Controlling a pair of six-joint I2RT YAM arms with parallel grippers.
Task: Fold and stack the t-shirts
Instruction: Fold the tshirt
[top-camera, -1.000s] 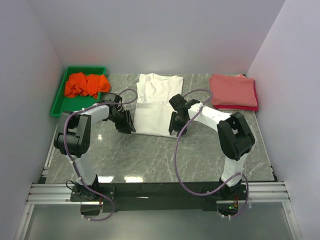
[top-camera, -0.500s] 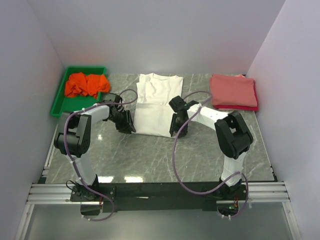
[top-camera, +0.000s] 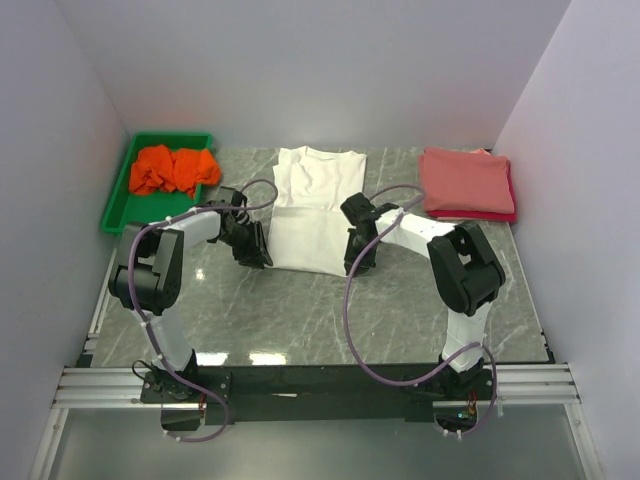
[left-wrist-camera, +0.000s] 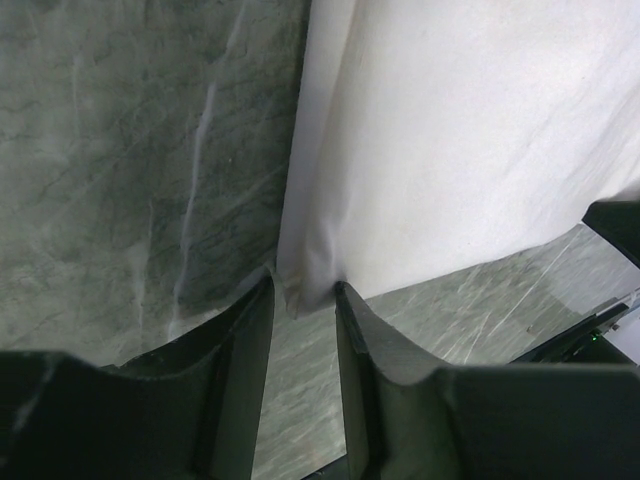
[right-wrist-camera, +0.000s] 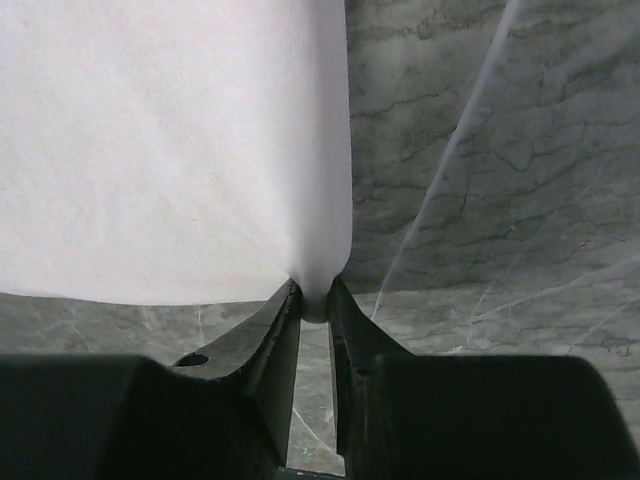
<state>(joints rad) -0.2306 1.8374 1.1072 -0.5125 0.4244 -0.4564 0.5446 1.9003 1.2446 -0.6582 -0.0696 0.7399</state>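
**White t-shirt: right corner pinched, left fingers still closing, near part folded up once**

White t-shirt (top-camera: 310, 215) lies flat at the centre of the counter (top-camera: 300, 310). Its collar is at the far side, and its sides appear already turned in to form a narrow panel.

**Change over the last second**
- The right arm has shifted slightly toward the near right corner and settled there.
- The left arm has barely moved from the near left corner.
- The shirt outline is unchanged; no cloth has been lifted.

**Finger state**
- The right fingers (right-wrist-camera: 262, 350) are nearly together and pinch the corner. Creases fan out from the pinch.
- The left fingers (left-wrist-camera: 240, 365) are still closing on the opposite corner. Their gap is wider.

**Meaning for the task**
The grasp phase looks nearly complete. The probable next step is to raise both corners together and carry the near edge toward the collar. Uneven lift could skew the fold.

**Other items**
- The salmon-pink t-shirt (top-camera: 465, 180) lies folded on a red t-shirt (top-camera: 497, 215) at the far right; this is the likely stack.
- The orange t-shirt (top-camera: 175, 168) sits crumpled in the green tray (top-camera: 115, 210), not yet folded.
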